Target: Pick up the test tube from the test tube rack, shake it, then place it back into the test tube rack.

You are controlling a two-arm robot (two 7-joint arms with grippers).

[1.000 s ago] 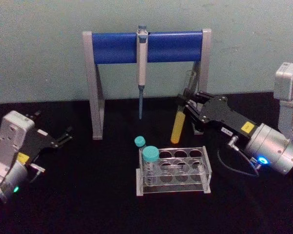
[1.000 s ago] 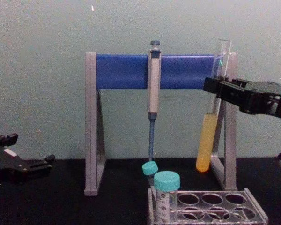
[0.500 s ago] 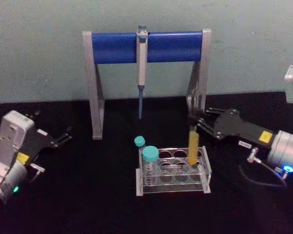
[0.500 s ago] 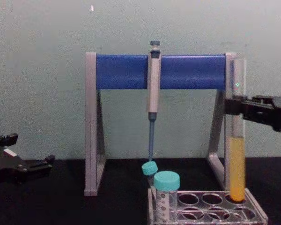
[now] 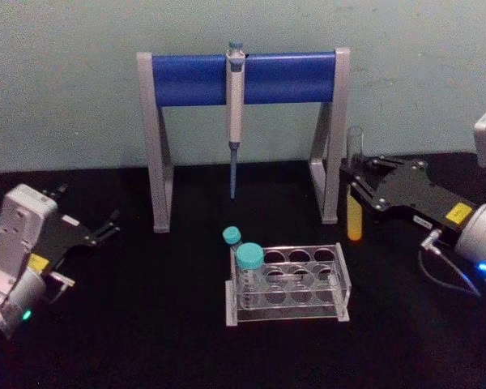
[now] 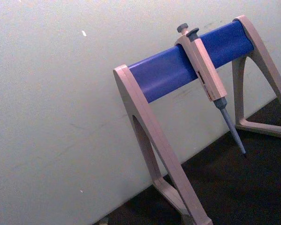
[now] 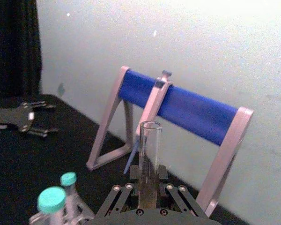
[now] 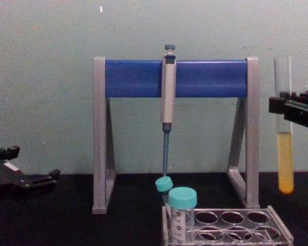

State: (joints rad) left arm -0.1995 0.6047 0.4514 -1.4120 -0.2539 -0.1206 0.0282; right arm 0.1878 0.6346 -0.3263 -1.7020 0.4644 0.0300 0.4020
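Test tube rack point(image 8: 245, 226) half off-frame

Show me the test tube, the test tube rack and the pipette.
test tube point(image 8: 285, 164), chest view, yellow liquid
test tube rack point(image 5: 343, 284), head view, right wall
pipette point(image 5: 235, 101), head view, grey body

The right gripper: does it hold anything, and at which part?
The right gripper holds the test tube upright, by its clear upper part, above the yellow liquid. The left gripper holds nothing.

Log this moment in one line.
right gripper shut on test tube | tube upright in air, right of rack | left gripper open, parked left
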